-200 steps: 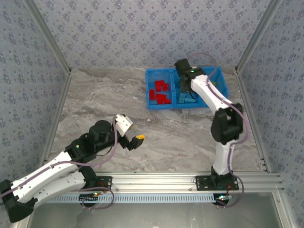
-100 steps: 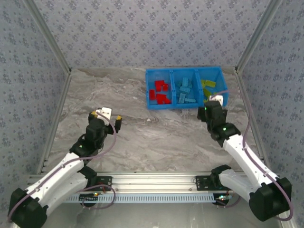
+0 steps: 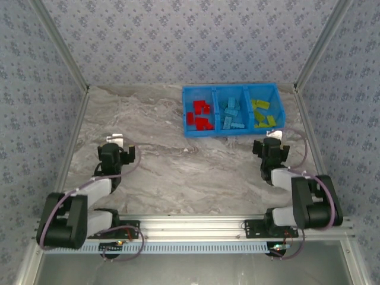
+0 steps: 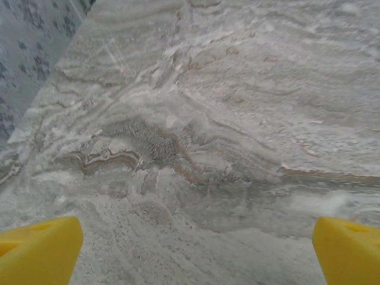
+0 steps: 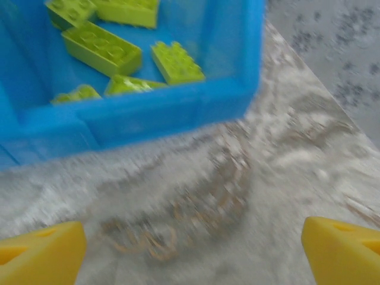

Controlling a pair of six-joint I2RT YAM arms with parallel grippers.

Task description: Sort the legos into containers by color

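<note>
My left hand (image 4: 195,249) and right hand (image 5: 191,250) stand apart, empty. The legos (image 3: 230,113) lie colour-sorted in the containers (image 3: 233,133). Only parking the arms remains, I judge.

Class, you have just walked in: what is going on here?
Two robot arms are sorting legos by color into a blue bin tray. Red legos lie in its left compartment, light blue legos in the middle, yellow-green legos in the right. The left gripper and right gripper are both open and hold nothing, above the marble table. The sorting looks done.
</note>
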